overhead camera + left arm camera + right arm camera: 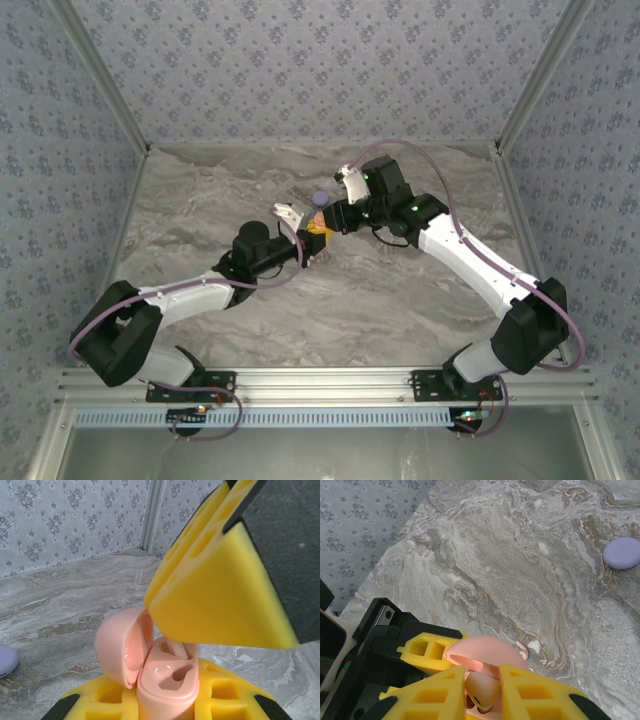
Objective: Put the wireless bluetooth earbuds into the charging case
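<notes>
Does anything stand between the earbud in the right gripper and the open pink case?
Nothing visible does. The earbud, pinched by the right gripper, hangs over the open case, its lid swung aside.

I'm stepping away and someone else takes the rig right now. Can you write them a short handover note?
Left end effector: shut on the pink case, its lid open.
Right end effector: shut on a whitish-pink earbud, poised at the case's mouth.
Elsewhere: lilac case on the table; a small pinkish piece, possibly another earbud, lies near the pink case.
Done: case open, one earbud picked up and brought over.
Left: seat this earbud, release, fetch the next, close the lid.
</notes>
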